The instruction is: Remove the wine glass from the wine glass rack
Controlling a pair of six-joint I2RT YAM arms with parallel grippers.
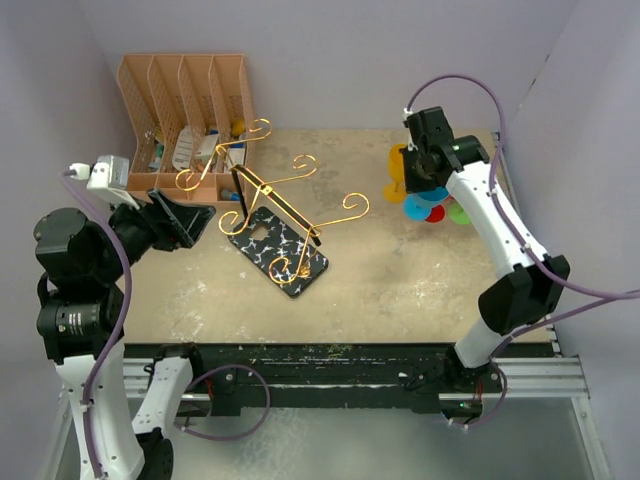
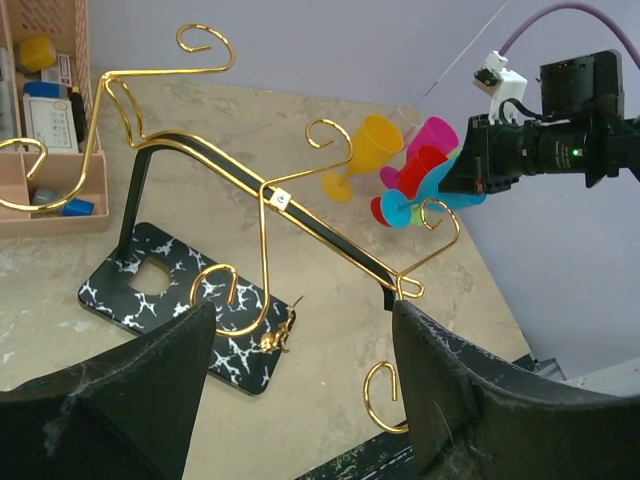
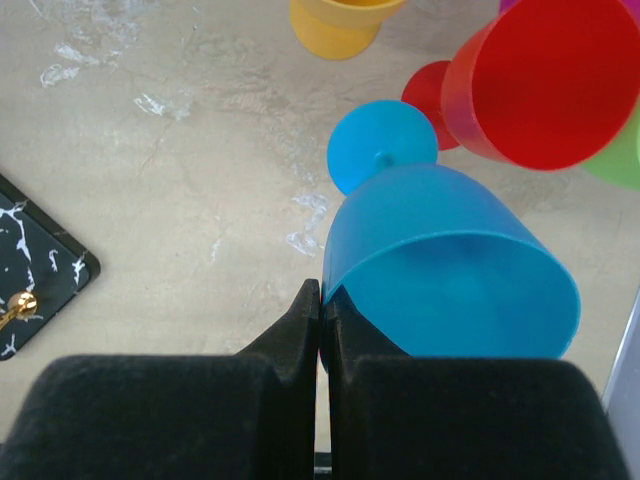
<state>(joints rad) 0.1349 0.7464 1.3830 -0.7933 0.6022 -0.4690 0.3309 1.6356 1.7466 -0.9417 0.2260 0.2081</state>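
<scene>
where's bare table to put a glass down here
Widest bare patch: the beige tabletop between the gold wire rack on its black marble-look base and the right arm, toward the near edge. Crowded: by the orange-brown slotted organiser and the coloured plastic glasses.

This is a robotics lab test cell, not a lived-in room. Plain lavender panels (image 1: 350, 60) box in a scuffed beige table (image 1: 400, 290) at 9, 12 and 3 o'clock. At 6 o'clock an aluminium rail (image 1: 560, 375) carries the left arm (image 1: 75, 290) and the right arm (image 1: 500, 230), each trailing purple cables (image 1: 470, 85). The things on the table read as staged props: an orange-brown file organiser (image 1: 185, 90) at 10 o'clock, a gold wine glass rack (image 1: 285, 215) near the middle, and a cluster of bright plastic wine glasses (image 1: 425, 200) at 2 o'clock.
</scene>
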